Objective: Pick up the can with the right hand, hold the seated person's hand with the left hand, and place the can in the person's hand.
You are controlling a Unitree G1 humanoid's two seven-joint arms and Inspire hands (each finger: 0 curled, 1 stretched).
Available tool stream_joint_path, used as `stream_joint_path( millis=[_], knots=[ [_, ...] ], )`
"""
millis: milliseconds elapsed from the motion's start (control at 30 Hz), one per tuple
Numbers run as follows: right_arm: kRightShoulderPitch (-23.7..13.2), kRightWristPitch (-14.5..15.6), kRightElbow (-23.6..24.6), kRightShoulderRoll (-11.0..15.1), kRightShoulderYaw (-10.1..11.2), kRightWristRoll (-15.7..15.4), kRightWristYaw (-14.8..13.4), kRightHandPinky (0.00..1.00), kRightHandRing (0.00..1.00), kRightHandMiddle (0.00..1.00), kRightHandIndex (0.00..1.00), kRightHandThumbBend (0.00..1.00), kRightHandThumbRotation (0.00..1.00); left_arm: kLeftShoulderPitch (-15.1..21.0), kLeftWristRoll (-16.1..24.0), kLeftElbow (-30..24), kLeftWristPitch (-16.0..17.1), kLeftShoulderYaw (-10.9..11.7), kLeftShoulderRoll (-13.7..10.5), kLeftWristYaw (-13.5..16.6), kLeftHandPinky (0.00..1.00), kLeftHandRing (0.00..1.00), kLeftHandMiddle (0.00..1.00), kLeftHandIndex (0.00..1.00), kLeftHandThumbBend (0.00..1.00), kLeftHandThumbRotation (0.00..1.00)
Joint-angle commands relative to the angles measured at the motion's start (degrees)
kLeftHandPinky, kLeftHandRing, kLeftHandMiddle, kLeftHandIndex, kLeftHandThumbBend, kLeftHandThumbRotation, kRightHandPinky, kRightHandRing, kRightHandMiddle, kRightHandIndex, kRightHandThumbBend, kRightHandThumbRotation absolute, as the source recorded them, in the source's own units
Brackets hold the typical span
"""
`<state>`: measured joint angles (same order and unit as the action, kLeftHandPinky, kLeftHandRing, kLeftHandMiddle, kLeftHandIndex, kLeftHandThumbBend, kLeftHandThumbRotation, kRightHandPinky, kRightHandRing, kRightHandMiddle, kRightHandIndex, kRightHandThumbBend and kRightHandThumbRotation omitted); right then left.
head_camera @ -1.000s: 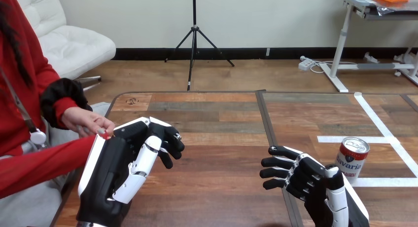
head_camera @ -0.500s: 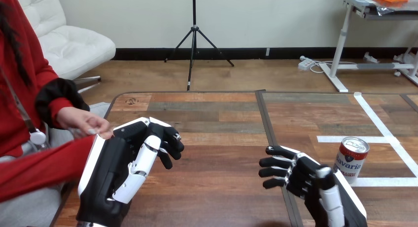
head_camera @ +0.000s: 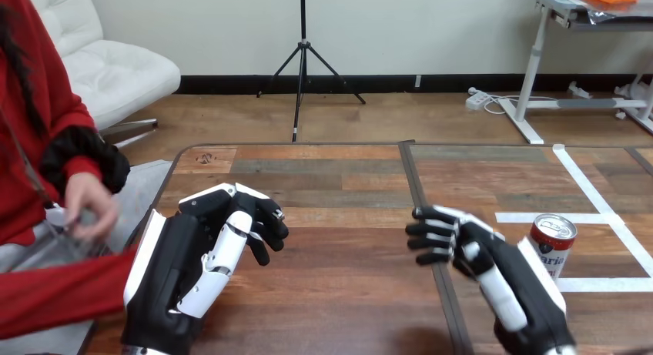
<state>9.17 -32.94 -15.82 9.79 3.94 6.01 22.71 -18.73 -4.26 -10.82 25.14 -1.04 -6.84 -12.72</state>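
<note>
A red and white can (head_camera: 552,243) with a silver top stands upright on the wooden table (head_camera: 346,178) at the right. My right hand (head_camera: 493,270) hovers just left of it, fingers loosely bent and pointing left, holding nothing and partly covering the can's lower left. My left hand (head_camera: 196,255) is over the table's left part, fingers relaxed and curved, empty. The person's hand (head_camera: 86,202) is off the table's left edge, near their body, apart from my left hand.
White tape lines (head_camera: 593,193) mark the table's right side around the can. A dark seam (head_camera: 420,201) runs down the table's middle. The person's red sleeve (head_camera: 54,282) lies along the lower left edge.
The person's hand has drawn back from my left hand toward their body. My right hand has turned, moving closer to the can. My left hand has stayed put.
</note>
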Motion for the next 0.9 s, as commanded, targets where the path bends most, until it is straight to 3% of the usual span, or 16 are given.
stream_joint_path(
  millis=[0, 200, 367, 567, 867],
  knots=[
    [-9.17, -2.37, -2.82, 2.92, 1.83, -3.27, -3.25, 0.68, 0.74, 0.76, 0.77, 0.84, 0.92, 3.07, -0.09, -1.31, 0.22, -0.02, -0.01, 0.17, 0.29, 0.42, 0.45, 0.45, 0.09, 0.7],
    [-13.61, -4.16, -7.13, 5.23, 2.58, -8.07, -7.59, 0.71, 0.77, 0.78, 0.79, 0.84, 0.94, 2.98, -0.06, -1.31, 0.23, -0.09, -0.02, 0.09, 0.29, 0.42, 0.45, 0.45, 0.08, 0.7],
    [-17.03, -5.54, -11.0, 6.75, 3.01, -9.5, -9.78, 0.71, 0.78, 0.79, 0.8, 0.81, 0.92, 2.92, 0.08, -1.44, 0.23, -0.08, -0.04, 0.16, 0.28, 0.42, 0.45, 0.44, 0.07, 0.7],
    [-20.69, -4.76, -15.13, 9.26, 3.39, -10.12, -11.37, 0.73, 0.79, 0.8, 0.81, 0.82, 0.91, 2.73, -0.19, -1.77, -0.09, -0.08, 0.08, 0.22, 0.28, 0.41, 0.45, 0.44, 0.06, 0.71],
    [-26.26, -5.17, -22.6, 14.19, 2.79, -14.85, -16.17, 0.74, 0.79, 0.81, 0.82, 0.86, 0.93, 2.7, -0.72, -2.07, -0.45, -0.06, -0.02, -0.03, 0.28, 0.41, 0.45, 0.44, 0.06, 0.71]
  ],
)
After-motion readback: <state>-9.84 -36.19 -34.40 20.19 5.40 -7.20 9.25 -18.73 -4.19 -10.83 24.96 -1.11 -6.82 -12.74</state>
